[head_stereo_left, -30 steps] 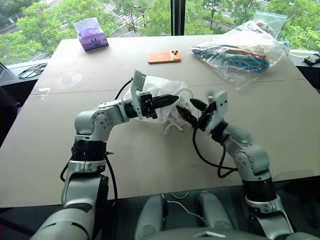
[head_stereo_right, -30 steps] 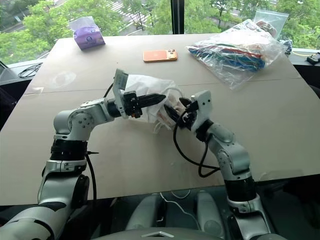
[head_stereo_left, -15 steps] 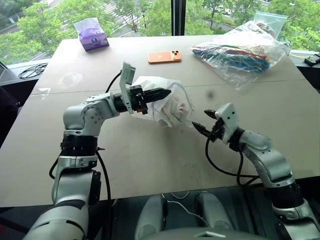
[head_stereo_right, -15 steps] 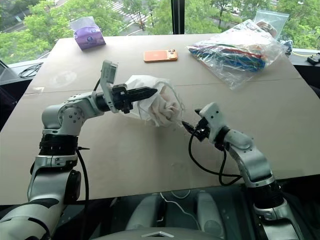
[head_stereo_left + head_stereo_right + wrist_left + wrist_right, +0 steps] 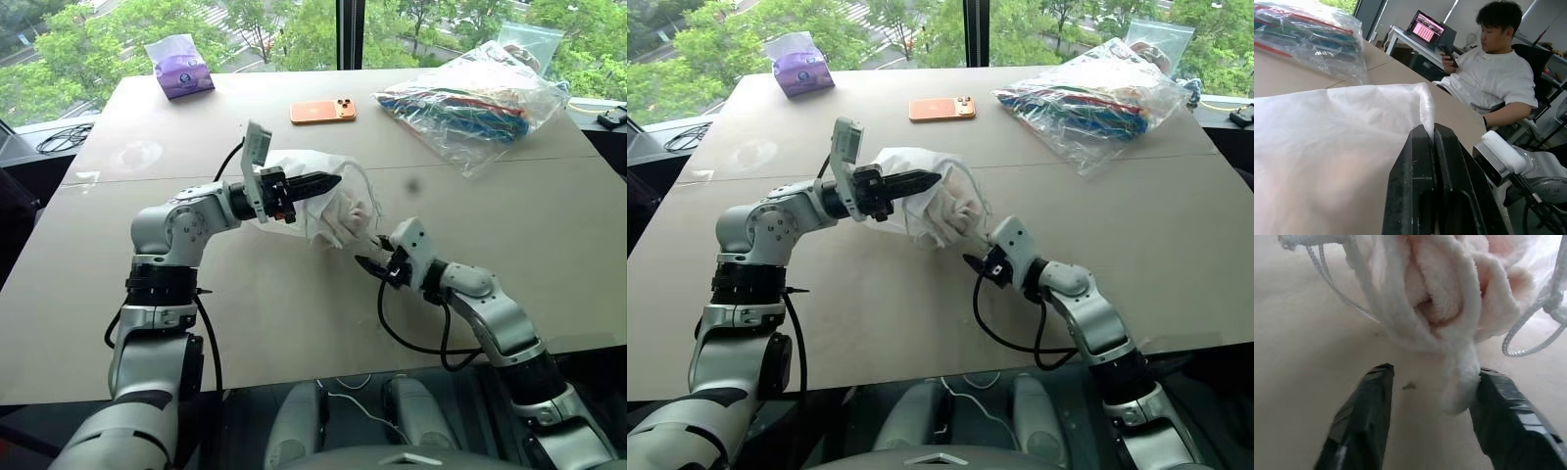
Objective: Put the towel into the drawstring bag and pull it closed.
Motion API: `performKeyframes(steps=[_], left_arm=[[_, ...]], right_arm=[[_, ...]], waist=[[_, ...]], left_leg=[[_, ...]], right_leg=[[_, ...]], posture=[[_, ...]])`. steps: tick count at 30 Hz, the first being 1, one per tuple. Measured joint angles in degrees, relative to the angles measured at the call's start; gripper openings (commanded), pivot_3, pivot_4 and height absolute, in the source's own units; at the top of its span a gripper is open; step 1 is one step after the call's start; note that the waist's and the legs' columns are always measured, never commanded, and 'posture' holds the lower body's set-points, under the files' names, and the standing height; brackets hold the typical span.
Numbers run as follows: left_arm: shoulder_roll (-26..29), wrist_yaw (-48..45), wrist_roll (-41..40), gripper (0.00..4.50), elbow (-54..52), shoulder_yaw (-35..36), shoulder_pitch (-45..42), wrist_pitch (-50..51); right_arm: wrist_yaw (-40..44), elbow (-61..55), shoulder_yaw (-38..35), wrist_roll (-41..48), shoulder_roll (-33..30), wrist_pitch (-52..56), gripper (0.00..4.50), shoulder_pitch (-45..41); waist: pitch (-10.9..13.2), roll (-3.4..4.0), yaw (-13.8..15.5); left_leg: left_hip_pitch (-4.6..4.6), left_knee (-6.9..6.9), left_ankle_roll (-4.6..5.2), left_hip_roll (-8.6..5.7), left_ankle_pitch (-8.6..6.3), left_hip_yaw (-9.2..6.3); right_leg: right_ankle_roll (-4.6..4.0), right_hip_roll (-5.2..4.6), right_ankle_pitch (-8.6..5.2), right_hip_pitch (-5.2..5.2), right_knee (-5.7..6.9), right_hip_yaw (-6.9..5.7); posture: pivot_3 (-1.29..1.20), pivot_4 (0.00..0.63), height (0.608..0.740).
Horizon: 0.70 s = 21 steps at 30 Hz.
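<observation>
My left gripper (image 5: 331, 180) points level and is shut on the upper rim of the thin white drawstring bag (image 5: 312, 217), holding it above the table. The wrist view shows its fingers (image 5: 1422, 147) pinching the bag's edge (image 5: 1352, 127). A fluffy pale pink towel (image 5: 1444, 293) bulges out of the bag's mouth (image 5: 353, 211), and one corner hangs down. My right gripper (image 5: 1435, 377) sits low under that mouth (image 5: 370, 262), open, and the hanging corner lies against one finger (image 5: 1498, 401). White cord loops (image 5: 1528, 340) dangle beside the towel.
On the far half of the table (image 5: 549, 245) lie an orange phone (image 5: 321, 111), a purple tissue pack (image 5: 177, 67) and a big clear plastic bag of colourful items (image 5: 470, 103). A seated person (image 5: 1488, 73) with a laptop (image 5: 1430, 29) behind is off to the side.
My right gripper drew back from the bag's mouth, sank towards the table and came in under the hanging towel, its jaws narrower. The left gripper kept its hold on the bag.
</observation>
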Motion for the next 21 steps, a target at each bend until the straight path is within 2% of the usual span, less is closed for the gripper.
performKeyframes(steps=[3, 13, 16, 19, 20, 21], left_arm=[[-0.13, 0.0, -0.08, 0.0, -0.5, -0.09, 0.11, 0.31], [-0.91, -0.71, -1.0, 0.0, -4.23, -1.01, 1.56, 3.55], [-1.95, -0.86, -1.88, 0.0, -5.81, -2.25, 2.08, 4.43], [-2.3, -0.41, -1.69, 0.0, -6.03, -2.39, 3.3, 4.66], [-2.59, -0.41, -1.7, 0.0, -6.07, -2.38, 3.3, 4.63], [-2.53, -0.4, -1.7, 0.0, -6.07, -2.35, 3.31, 4.58]], right_arm=[[-0.51, -0.01, -0.24, -0.19, 1.2, -0.3, 0.04, -1.88], [-1.64, 5.06, -0.42, -0.63, 6.45, -1.77, 0.04, -8.35], [-3.42, 12.26, -0.78, -0.66, 11.67, -3.89, 0.04, -13.55], [-10.04, 23.79, -4.5, -2.05, 18.54, -11.27, 0.04, -20.09], [-10.9, 24.92, -4.84, -2.39, 18.87, -12.09, 0.04, -20.55], [-11.83, 25.55, -5.13, -2.55, 19.36, -12.9, 0.33, -20.49]], waist=[[0.0, 0.0, -0.02], [0.0, 0.0, -0.06], [0.0, -0.01, -0.2], [0.0, 0.0, -0.32], [0.0, 0.0, -0.15], [0.0, 0.0, 0.07]], left_leg=[[0.0, 0.0, 0.0, 0.0, 0.0, -0.01], [0.01, 0.0, -0.01, 0.0, 0.0, -0.01], [0.02, 0.0, -0.04, 0.03, 0.02, -0.03], [0.06, -0.03, -0.14, 0.05, 0.08, -0.01], [0.03, -0.04, -0.24, 0.06, 0.14, -0.04], [-0.01, -0.04, -0.25, 0.06, 0.14, -0.09]], right_leg=[[0.0, 0.0, 0.0, 0.0, 0.0, 0.0], [0.0, 0.0, 0.0, 0.0, 0.02, -0.01], [-0.01, 0.01, 0.01, -0.01, 0.02, 0.0], [-0.02, 0.01, 0.01, -0.03, 0.07, 0.03], [-0.02, 0.01, 0.01, -0.03, 0.05, 0.0], [-0.01, -0.02, 0.01, -0.03, 0.02, -0.05]], posture=[[0.0, 0.15, 0.74], [0.0, 0.15, 0.74], [0.0, 0.15, 0.74], [0.0, 0.15, 0.74], [0.0, 0.15, 0.74], [0.0, 0.15, 0.74]])
